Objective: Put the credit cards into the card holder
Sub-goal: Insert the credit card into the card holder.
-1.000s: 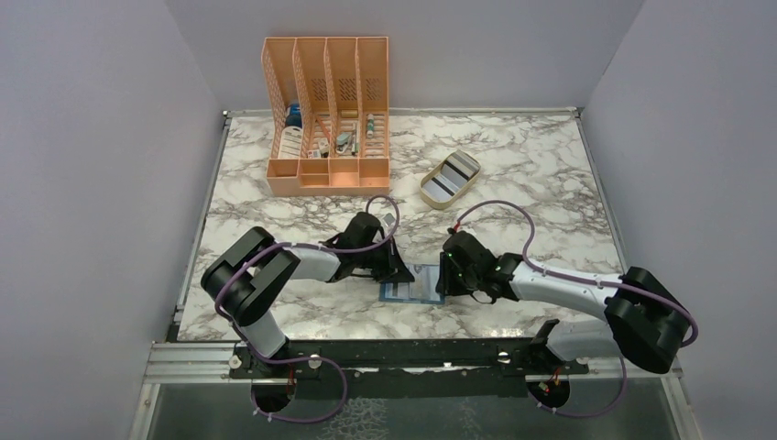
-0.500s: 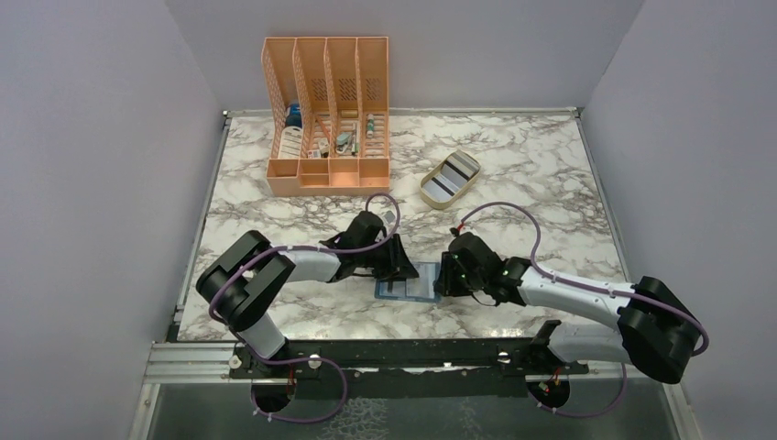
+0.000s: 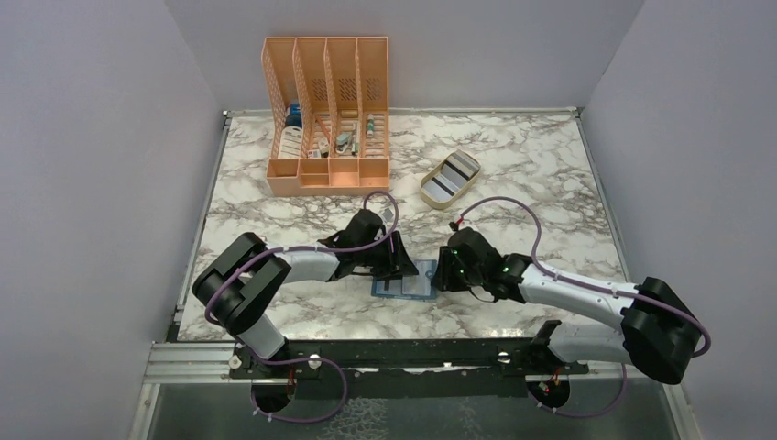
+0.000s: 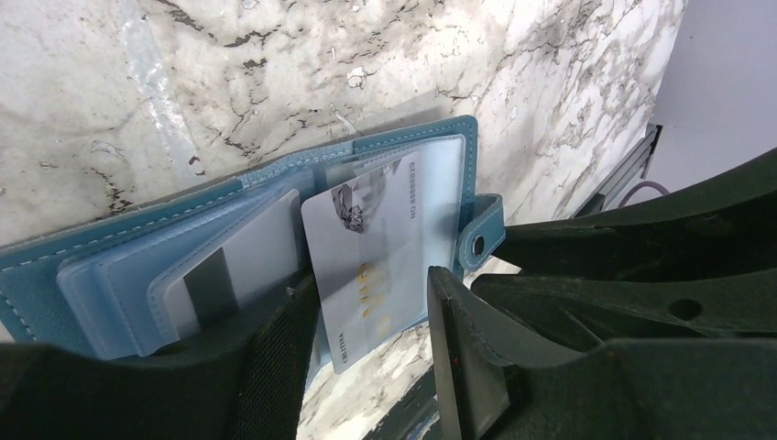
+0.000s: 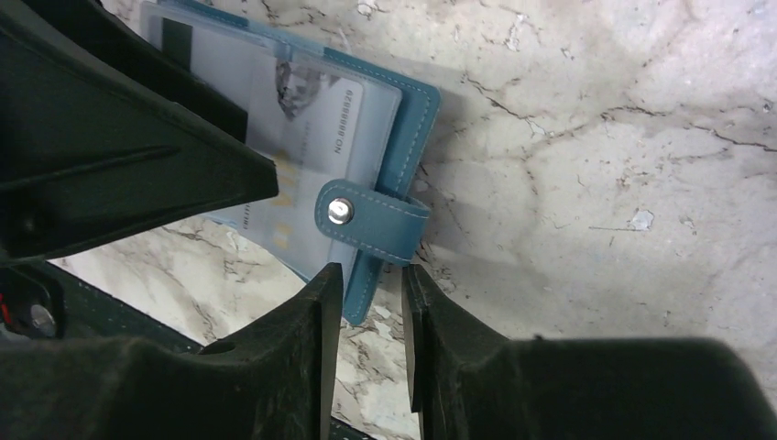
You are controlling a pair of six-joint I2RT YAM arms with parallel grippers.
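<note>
The teal card holder (image 3: 404, 283) lies open on the marble near the front edge. In the left wrist view, the card holder (image 4: 110, 238) has clear sleeves. A grey credit card (image 4: 376, 247) sits partly in the right-hand sleeve, its near end sticking out. Another pale card with a dark stripe (image 4: 229, 266) sits in a left-hand sleeve. My left gripper (image 4: 371, 284) is open and straddles the grey card's near end. My right gripper (image 5: 371, 272) is narrowly open, with the holder's teal edge (image 5: 362, 289) between its fingers, just below the snap strap (image 5: 371, 215).
A beige oval tray (image 3: 431, 190) with striped cards stands at mid-right. An orange slotted file rack (image 3: 327, 110) with small items stands at the back left. The table's front edge and black rail lie just below the card holder.
The card holder has shifted slightly left and away from the front edge. The right gripper has risen slightly at the holder's right edge.
</note>
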